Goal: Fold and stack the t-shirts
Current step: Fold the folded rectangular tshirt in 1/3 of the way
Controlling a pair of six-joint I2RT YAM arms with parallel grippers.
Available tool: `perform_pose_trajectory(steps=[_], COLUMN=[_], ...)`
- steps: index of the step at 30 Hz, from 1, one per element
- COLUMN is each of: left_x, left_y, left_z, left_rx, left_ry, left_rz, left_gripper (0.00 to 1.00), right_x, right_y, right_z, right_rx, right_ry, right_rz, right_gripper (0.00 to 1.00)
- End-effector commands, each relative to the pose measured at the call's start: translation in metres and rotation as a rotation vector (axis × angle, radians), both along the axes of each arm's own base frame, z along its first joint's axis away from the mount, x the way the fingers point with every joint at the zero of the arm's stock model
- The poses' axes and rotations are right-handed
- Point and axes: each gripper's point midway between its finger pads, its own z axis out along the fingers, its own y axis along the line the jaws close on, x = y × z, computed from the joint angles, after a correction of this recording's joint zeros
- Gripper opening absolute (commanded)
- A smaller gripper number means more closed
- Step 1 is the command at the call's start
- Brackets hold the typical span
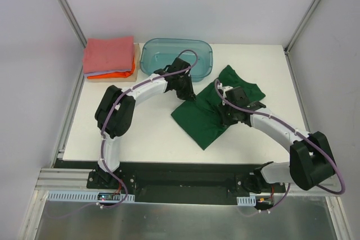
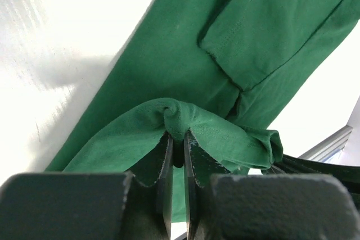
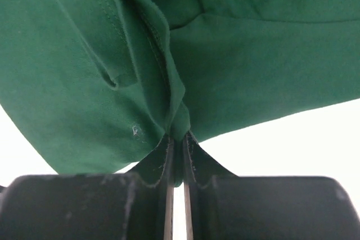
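Close to each wrist lens, the left tool (image 2: 179,141) and the right tool (image 3: 176,141) are each clamping a bunched ridge of the dark green shirt (image 1: 199,121), jaws pressed together with only cloth between them. That shirt is lying rumpled and partly doubled over on the desk (image 1: 146,139), right of centre. A sleeve is showing in the wrist views, and the shirt is not yet forming a tidy rectangle. The left tool is gripping its far edge, just beside the teal bin (image 1: 169,41), while the right tool is gripping its near right edge.

Further out, at the far left corner, the salmon-pink shirt (image 1: 108,53) is sitting folded on top of the lavender shirt (image 1: 95,74) and the orange shirt (image 1: 118,75), so three are looking finished. By my reckoning the task is running well past halfway: the green one is needing the rest of its folds, then a carry across to the stack.
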Motion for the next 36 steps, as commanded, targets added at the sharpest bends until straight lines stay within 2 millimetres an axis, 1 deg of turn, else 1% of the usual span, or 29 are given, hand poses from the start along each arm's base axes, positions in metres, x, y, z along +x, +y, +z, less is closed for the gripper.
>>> perform_pose_trajectory(steps=[1, 4, 5, 6, 7, 8, 9, 11, 12, 13, 14, 15, 16, 17, 18, 19, 20, 21, 22, 23, 24, 26, 27, 28, 30, 31, 33, 36], left_x=[0.025, 0.028, 0.027, 0.026, 0.024, 0.022, 0.022, 0.021, 0.02, 0.017, 0.014, 0.009, 0.004, -0.003, -0.009, -0.014, -0.02, -0.026, -0.032, -0.038, -0.044, -0.059, -0.063, -0.068, -0.075, -0.077, -0.081, -0.085], left_y=[0.009, 0.009, 0.008, 0.007, 0.006, 0.004, 0.005, 0.006, 0.007, 0.007, 0.008, 0.01, 0.014, 0.02, 0.028, 0.037, 0.048, 0.061, 0.072, 0.084, 0.094, 0.115, 0.124, 0.132, 0.146, 0.15, 0.156, 0.159], left_z=[0.012, 0.008, 0.007, 0.005, 0.004, 0.004, 0.003, 0.008, 0.012, 0.018, 0.028, 0.036, 0.049, 0.059, 0.062, 0.071, 0.072, 0.074, 0.076, 0.071, 0.071, 0.058, 0.053, 0.044, 0.032, 0.028, 0.022, 0.013], left_rx=[0.029, 0.031, 0.027, 0.025, 0.019, 0.015, 0.017, 0.017, 0.014, 0.008, -0.001, -0.008, -0.017, -0.017, -0.002, 0.008, 0.03, 0.054, 0.069, 0.091, 0.097, 0.115, 0.115, 0.124, 0.132, 0.13, 0.129, 0.128], left_ry=[-0.083, -0.079, -0.074, -0.067, -0.059, -0.058, -0.06, -0.069, -0.079, -0.087, -0.104, -0.115, -0.139, -0.161, -0.176, -0.206, -0.219, -0.234, -0.249, -0.246, -0.248, -0.215, -0.2, -0.176, -0.141, -0.127, -0.112, -0.096], left_rz=[0.037, 0.03, 0.021, 0.01, -0.001, -0.016, -0.02, -0.033, -0.039, -0.056, -0.073, -0.085, -0.088, -0.084, -0.075, -0.058, -0.036, -0.002, 0.025, 0.055, 0.079, 0.12, 0.141, 0.162, 0.2, 0.208, 0.22, 0.222], left_gripper=[0.0, 0.0, 0.02, 0.04, 0.08, 0.14, 0.22, 0.45, 0.5, 0.54, 0.63, 0.76, 0.9, 0.99, 0.99, 0.99, 0.99, 0.99, 0.99, 0.99, 0.99, 0.99, 0.99, 0.99, 0.99, 0.99, 0.99, 0.99], right_x=[0.017, 0.018, 0.019, 0.019, 0.018, 0.021, 0.023, 0.029, 0.033, 0.035, 0.036, 0.037, 0.037, 0.035, 0.032, 0.029, 0.025, 0.022, 0.016, 0.01, 0.005, -0.003, -0.004, -0.004, 0.003, 0.009, 0.027, 0.066], right_y=[0.003, 0.0, -0.002, -0.003, -0.003, -0.009, -0.012, -0.023, -0.029, -0.033, -0.033, -0.033, -0.031, -0.027, -0.024, -0.019, -0.013, -0.002, 0.014, 0.027, 0.042, 0.069, 0.08, 0.09, 0.105, 0.11, 0.116, 0.117], right_z=[0.0, -0.004, -0.005, -0.006, -0.006, -0.006, -0.004, 0.001, 0.007, 0.013, 0.02, 0.027, 0.034, 0.04, 0.049, 0.055, 0.06, 0.065, 0.07, 0.074, 0.078, 0.079, 0.078, 0.076, 0.064, 0.057, 0.044, 0.025], right_rx=[0.009, -0.008, -0.009, -0.012, -0.013, -0.043, -0.055, -0.106, -0.131, -0.149, -0.151, -0.145, -0.126, -0.098, -0.068, -0.028, 0.013, 0.072, 0.154, 0.222, 0.296, 0.401, 0.426, 0.43, 0.395, 0.37, 0.333, 0.272], right_ry=[-0.03, -0.02, -0.018, -0.014, -0.009, -0.024, -0.03, -0.052, -0.07, -0.08, -0.091, -0.104, -0.116, -0.122, -0.137, -0.147, -0.154, -0.162, -0.153, -0.145, -0.133, -0.099, -0.08, -0.065, -0.025, -0.012, 0.007, 0.007], right_rz=[-0.014, -0.027, -0.036, -0.044, -0.047, -0.065, -0.075, -0.121, -0.154, -0.165, -0.165, -0.172, -0.169, -0.155, -0.148, -0.137, -0.113, -0.076, -0.017, 0.029, 0.087, 0.172, 0.207, 0.225, 0.259, 0.256, 0.233, 0.127], right_gripper=[0.07, 0.07, 0.08, 0.1, 0.16, 0.23, 0.27, 0.35, 0.36, 0.45, 0.62, 0.69, 0.71, 0.79, 0.95, 0.96, 0.96, 0.96, 0.96, 0.96, 0.96, 0.96, 0.96, 0.96, 0.96, 0.96, 0.96, 0.96])
